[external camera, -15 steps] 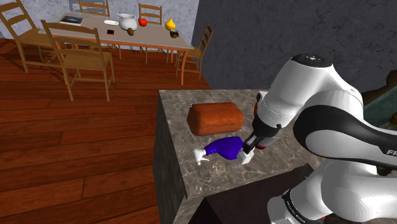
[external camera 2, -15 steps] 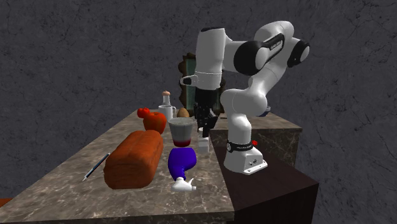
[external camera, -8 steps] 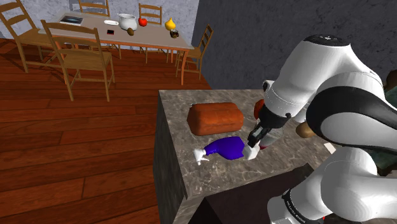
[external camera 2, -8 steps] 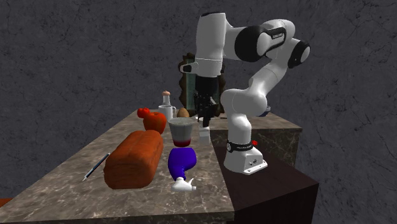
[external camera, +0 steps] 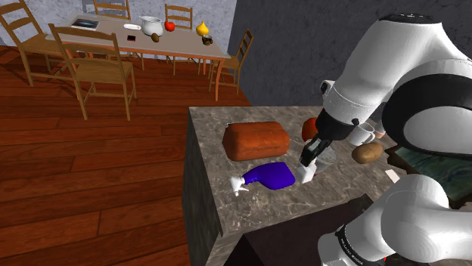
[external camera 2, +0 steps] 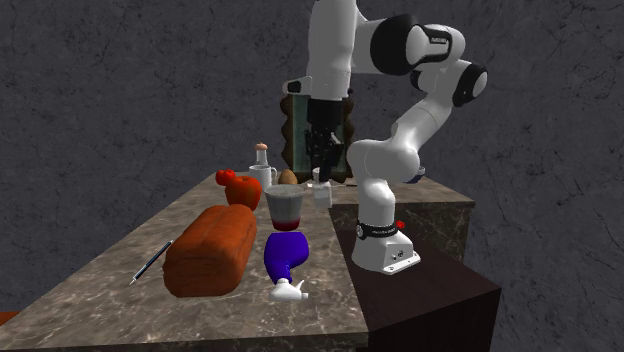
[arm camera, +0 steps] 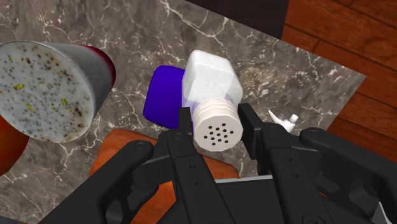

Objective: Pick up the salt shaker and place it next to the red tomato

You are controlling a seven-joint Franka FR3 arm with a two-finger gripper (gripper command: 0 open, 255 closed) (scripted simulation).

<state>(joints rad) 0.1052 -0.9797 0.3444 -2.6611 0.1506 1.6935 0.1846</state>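
Soft, even light fills all three views, sharp from edge to edge. The white arm [external camera: 401, 53] above the claw [arm camera: 216, 121] shades to grey underneath. Below the claw the counter [external camera: 249, 211] top is brighter than its side face. The wood floor [external camera: 91, 174] beyond carries a mild sheen. The shaker [arm camera: 210, 79] it grips glows white; the wall [external camera 2: 120, 80] behind is dim.

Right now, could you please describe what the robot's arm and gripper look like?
The arm is made of rounded glossy white shells with black bands at the joints, and its white base carries a small red mark. The gripper is all black, angular and two-fingered.
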